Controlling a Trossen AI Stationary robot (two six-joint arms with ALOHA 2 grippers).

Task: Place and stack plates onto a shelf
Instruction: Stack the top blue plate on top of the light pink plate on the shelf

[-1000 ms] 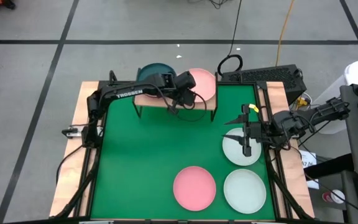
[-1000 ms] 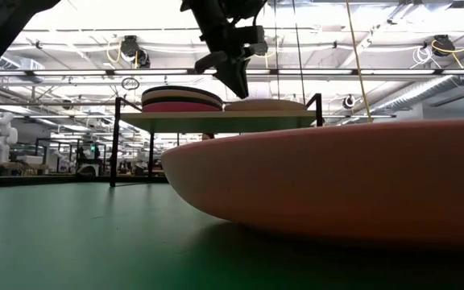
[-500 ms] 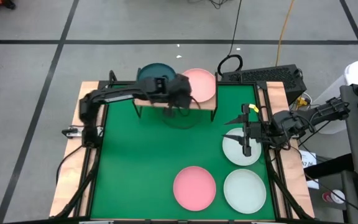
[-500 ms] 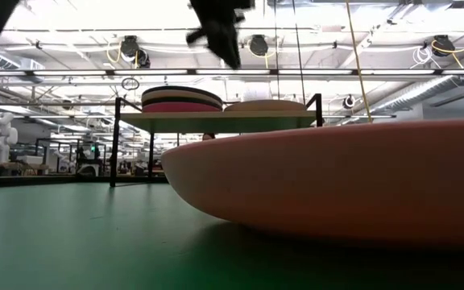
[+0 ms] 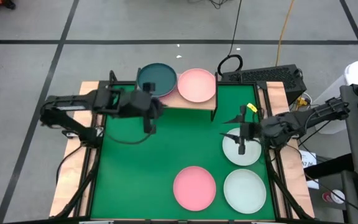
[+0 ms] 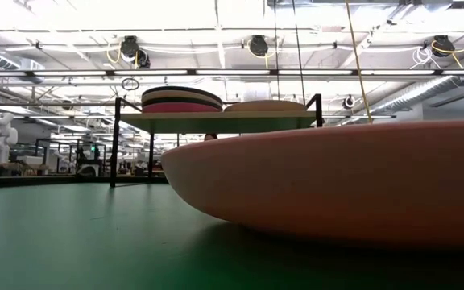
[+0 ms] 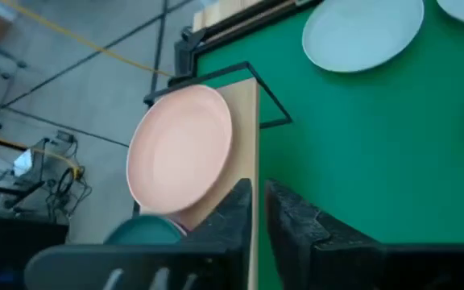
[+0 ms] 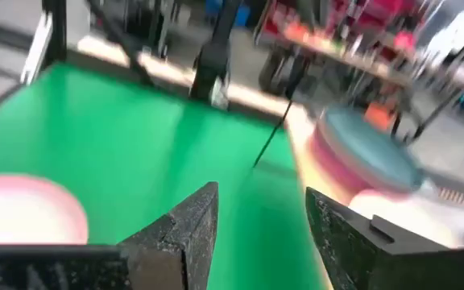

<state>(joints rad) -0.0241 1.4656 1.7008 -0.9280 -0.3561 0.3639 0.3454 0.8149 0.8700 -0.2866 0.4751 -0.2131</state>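
Observation:
The shelf point(image 5: 194, 103) stands at the table's far edge. On it rest a stack topped by a dark teal plate point(image 5: 157, 79) and, to its right, a pale salmon plate point(image 5: 196, 84); both show in the low view point(image 6: 182, 99) point(image 6: 264, 105). A pink plate point(image 5: 194, 186) and two mint-white plates point(image 5: 244, 190) point(image 5: 248, 155) lie flat on the table. My left gripper point(image 5: 148, 123) is shut and empty, over the table just near of the shelf's left half point(image 7: 258, 217). My right gripper point(image 5: 240, 143) is open and empty over the farther mint-white plate point(image 8: 260, 225).
The green tabletop point(image 5: 142, 174) is bare on its left half. The pink plate fills the low view's foreground point(image 6: 329, 185). A black box point(image 5: 272, 76) and cables lie beyond the table's far right corner. The shelf's black legs point(image 6: 116, 141) stand on the table.
My left gripper has drawn back from above the shelf beside the salmon plate, going toward the table's left and near edges, and has left the low view. The plates on the shelf have stayed in place. My right gripper has shifted slightly toward the table's left.

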